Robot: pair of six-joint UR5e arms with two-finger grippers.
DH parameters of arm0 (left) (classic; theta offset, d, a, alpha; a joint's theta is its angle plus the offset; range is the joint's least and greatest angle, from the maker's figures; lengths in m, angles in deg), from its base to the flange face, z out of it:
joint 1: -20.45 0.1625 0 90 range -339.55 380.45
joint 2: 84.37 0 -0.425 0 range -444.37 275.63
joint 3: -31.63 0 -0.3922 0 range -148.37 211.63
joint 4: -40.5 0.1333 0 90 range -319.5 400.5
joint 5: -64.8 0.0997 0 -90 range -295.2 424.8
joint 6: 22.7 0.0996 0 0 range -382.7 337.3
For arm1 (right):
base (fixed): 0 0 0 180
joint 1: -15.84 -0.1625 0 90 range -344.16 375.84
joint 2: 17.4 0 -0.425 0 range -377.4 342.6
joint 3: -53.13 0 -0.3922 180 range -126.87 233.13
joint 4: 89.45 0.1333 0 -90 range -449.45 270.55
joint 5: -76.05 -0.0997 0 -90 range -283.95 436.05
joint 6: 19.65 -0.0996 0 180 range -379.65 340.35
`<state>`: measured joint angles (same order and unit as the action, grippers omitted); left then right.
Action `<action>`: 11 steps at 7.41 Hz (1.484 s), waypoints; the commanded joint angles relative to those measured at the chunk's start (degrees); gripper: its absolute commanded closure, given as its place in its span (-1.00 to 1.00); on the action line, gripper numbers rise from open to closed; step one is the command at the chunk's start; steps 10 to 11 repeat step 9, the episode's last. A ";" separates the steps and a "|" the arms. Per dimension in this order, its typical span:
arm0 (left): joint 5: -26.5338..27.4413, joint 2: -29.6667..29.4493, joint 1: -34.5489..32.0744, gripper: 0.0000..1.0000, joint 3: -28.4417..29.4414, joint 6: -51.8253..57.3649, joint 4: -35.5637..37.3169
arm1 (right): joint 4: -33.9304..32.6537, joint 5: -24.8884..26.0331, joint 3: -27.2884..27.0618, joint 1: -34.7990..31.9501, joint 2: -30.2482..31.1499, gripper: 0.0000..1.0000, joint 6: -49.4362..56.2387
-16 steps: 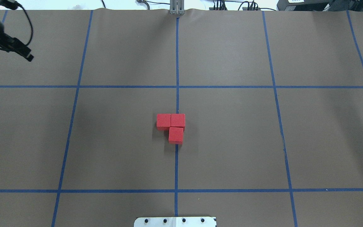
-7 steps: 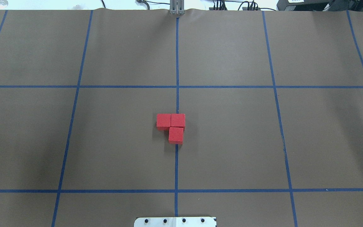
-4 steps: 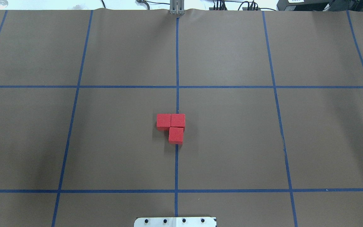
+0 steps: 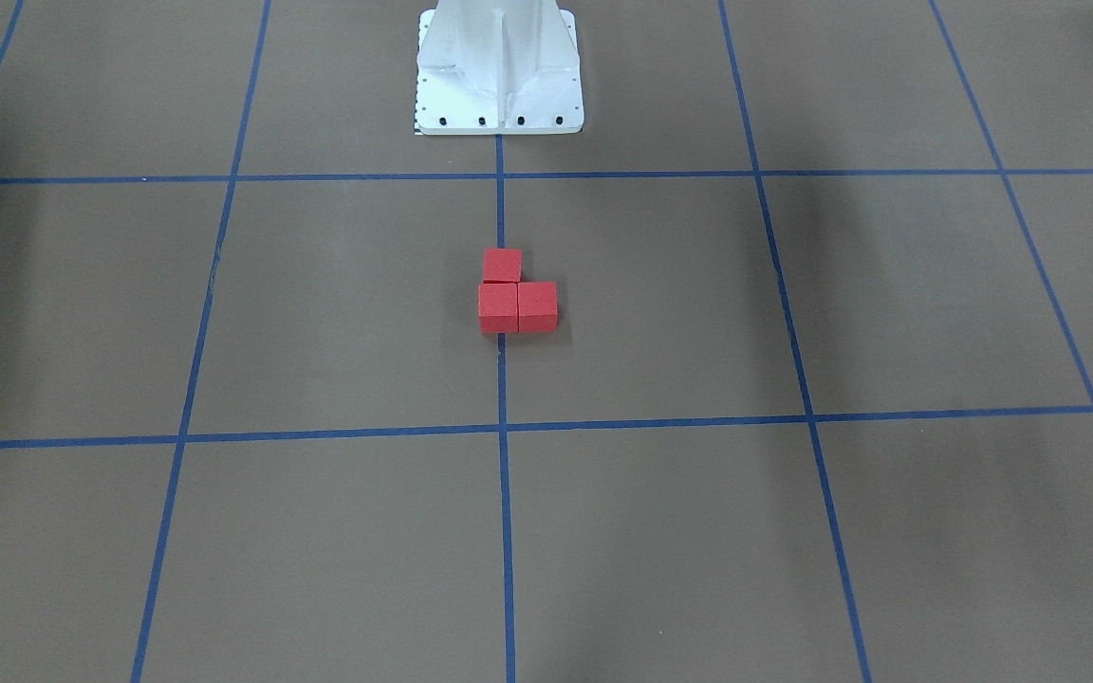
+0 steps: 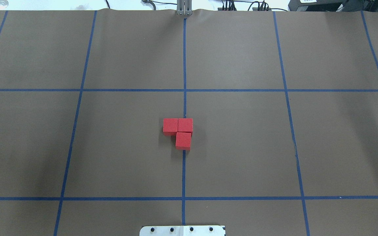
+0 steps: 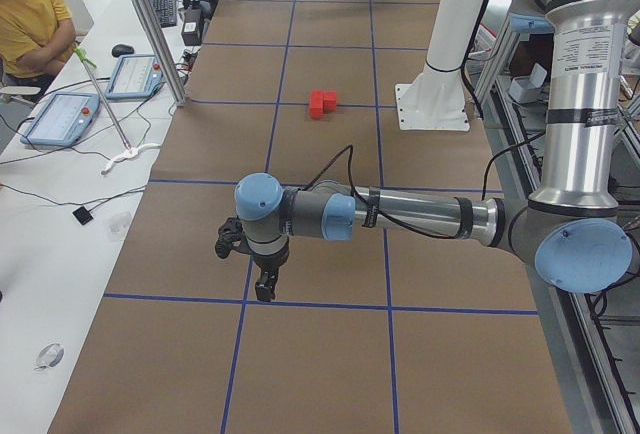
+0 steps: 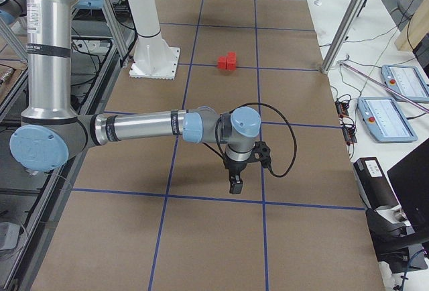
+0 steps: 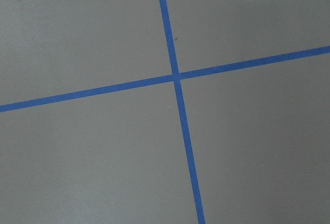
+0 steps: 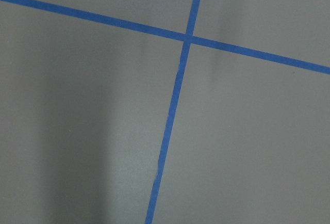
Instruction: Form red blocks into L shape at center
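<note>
Three red blocks touch one another in an L on the brown paper at the table's middle, on the centre blue line. In the overhead view two (image 5: 170, 126) (image 5: 185, 125) lie side by side and the third (image 5: 183, 140) sits in front of the right one. They also show in the front-facing view (image 4: 517, 305) and, small, in both side views (image 6: 322, 104) (image 7: 228, 61). My left gripper (image 6: 265, 289) hangs over the table's left end and my right gripper (image 7: 235, 185) over its right end, both far from the blocks. I cannot tell whether either is open or shut.
Blue tape lines (image 5: 184, 65) divide the brown paper into squares. A white post stands behind the blocks. Both wrist views show only paper and a tape crossing (image 8: 175, 76) (image 9: 187, 37). Operator desks with tablets (image 6: 60, 119) (image 7: 392, 113) stand along one long side of the table.
The left gripper, at the overhead view's top left 2.2 s ago, has moved out of that view. The blocks have not moved.
</note>
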<state>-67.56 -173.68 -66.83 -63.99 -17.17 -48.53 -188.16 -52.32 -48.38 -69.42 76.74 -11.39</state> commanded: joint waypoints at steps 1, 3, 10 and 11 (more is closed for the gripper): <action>0.00 0.01 0.00 -1.00 0.08 0.00 0.00 | 0.00 -0.04 -0.09 0.00 0.00 -1.00 0.00; 0.00 0.01 0.00 -1.00 0.08 0.00 0.00 | 0.00 -0.04 -0.18 0.00 0.00 -1.00 0.00; -0.09 0.72 0.09 -1.00 0.08 -0.09 0.00 | 0.00 -0.04 0.00 0.00 0.09 -1.00 0.00; -0.09 0.72 0.09 -1.00 0.08 -0.09 0.00 | 0.00 -0.04 0.00 0.00 0.09 -1.00 0.00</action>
